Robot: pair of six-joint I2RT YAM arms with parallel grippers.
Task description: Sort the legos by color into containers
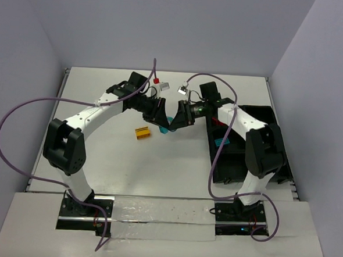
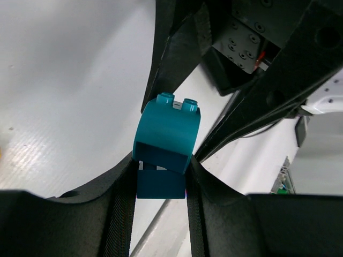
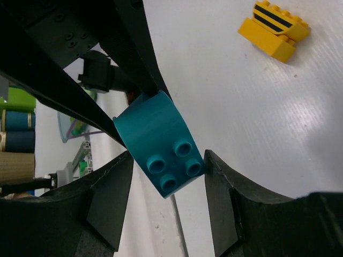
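— Where's the brick?

— Pinched between my left gripper's (image 2: 161, 184) fingers, a cyan lego (image 2: 167, 140); my right gripper (image 3: 167, 184) spreads around its studded end, about half open.

— The risk?

— Releasing early drops it; pulling together twists it loose, short of the containers (image 1: 234, 167).

A white bench (image 1: 103, 95) sits inside pale lavender walls (image 1: 166, 23). Along the bench's near edge runs a strip of glossy clear tape (image 1: 160, 212); purple cables (image 1: 11, 136) loop above its surface.
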